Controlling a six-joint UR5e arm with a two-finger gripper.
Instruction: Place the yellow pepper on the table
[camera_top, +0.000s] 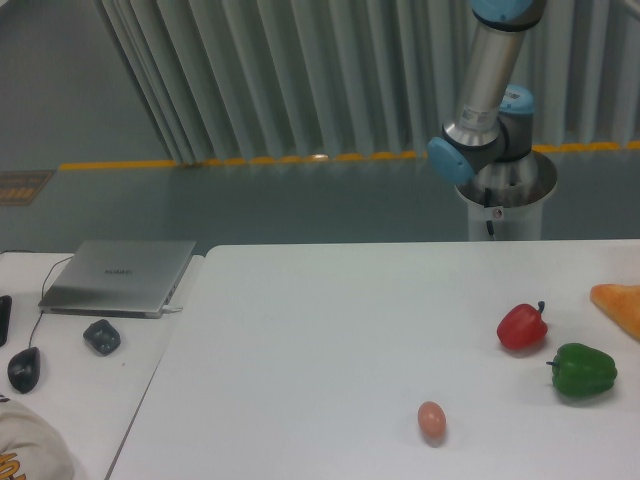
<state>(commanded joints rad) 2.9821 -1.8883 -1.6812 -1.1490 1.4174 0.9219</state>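
At the far left, a narrower white desk (90, 400) carries a black mouse (24, 369), a small dark lump (101, 336) and a closed grey laptop (120, 276); a bit of pale cloth (28, 448) shows at the bottom corner. To its right spreads the table (320, 340), wide, white and smooth. On it lies a small pinkish egg (431, 419) near the front edge, then the red pepper (523, 326) with its dark stem up, and just beside that, nearer the camera, the green pepper (584, 370). An orange wedge (621, 303) is cut off by the right edge. Behind the table the arm (489, 95) rises from its grey pedestal (505, 200) and leaves the view at the top (so the pincer is out of sight, and whether it grips anything cannot be told). The yellow pepper is not visible anywhere.
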